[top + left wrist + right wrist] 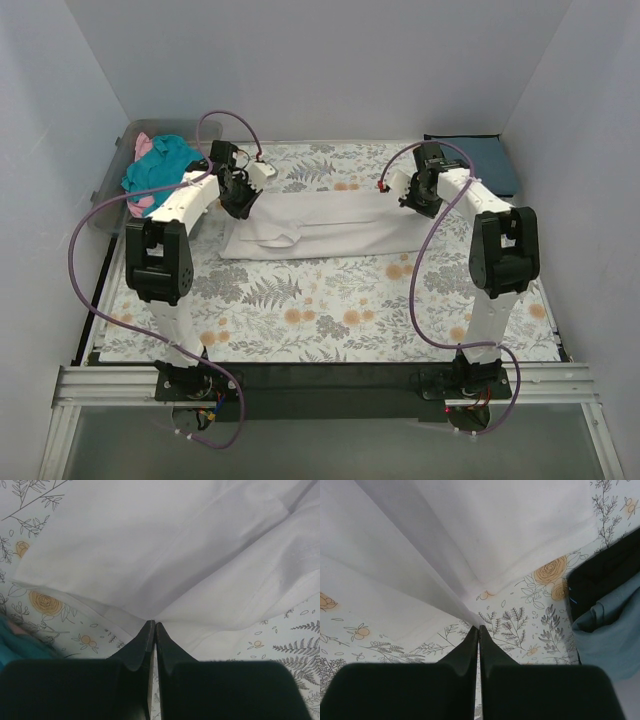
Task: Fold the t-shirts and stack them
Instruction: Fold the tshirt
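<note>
The left jaws are pressed together on the left edge of a soft white cloth t-shirt (320, 228), beside a crumpled bright teal cloth t-shirt (160, 172) at the upper left of the top view. The white garment is stretched across the middle of the floral-patterned counter cover (330, 320). Its right edge is pinched by the right jaws. A folded dark slate-blue cloth t-shirt (490, 165) is seen at the upper right.
</note>
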You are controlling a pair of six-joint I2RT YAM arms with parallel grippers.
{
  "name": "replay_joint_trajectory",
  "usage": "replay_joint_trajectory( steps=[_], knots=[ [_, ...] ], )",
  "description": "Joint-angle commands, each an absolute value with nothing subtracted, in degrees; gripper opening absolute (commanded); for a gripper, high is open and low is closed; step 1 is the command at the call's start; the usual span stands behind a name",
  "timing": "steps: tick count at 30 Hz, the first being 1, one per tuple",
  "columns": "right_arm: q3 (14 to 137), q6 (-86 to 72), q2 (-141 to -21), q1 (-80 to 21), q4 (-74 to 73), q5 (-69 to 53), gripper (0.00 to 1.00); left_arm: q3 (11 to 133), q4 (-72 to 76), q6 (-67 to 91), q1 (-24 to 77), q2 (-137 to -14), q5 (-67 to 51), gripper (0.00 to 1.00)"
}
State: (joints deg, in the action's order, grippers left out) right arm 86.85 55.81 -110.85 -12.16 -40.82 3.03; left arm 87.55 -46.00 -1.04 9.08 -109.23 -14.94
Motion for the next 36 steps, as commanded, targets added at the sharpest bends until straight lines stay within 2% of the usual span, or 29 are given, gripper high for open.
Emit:
replay_joint_trajectory(
  steps=[1, 10, 36],
  knots=[
    [90.9, 58.2, -111.6, -11.6, -41.7, 3.3, 0.01, 91.2, -44.2, -0.7, 8.4, -109.4, -14.2, 0.00],
    [94.0, 58.6, -114.4, -11.5, -41.7, 3.5, 0.01, 94.4, -44.7, -0.5, 8.3, -111.9, -14.4, 0.00],
    [95.0, 57.8, -119.5, -10.8, -41.5, 5.0, 0.01, 92.9, -38.3, 1.5, 8.3, -115.8, -11.9, 0.00]
  ],
)
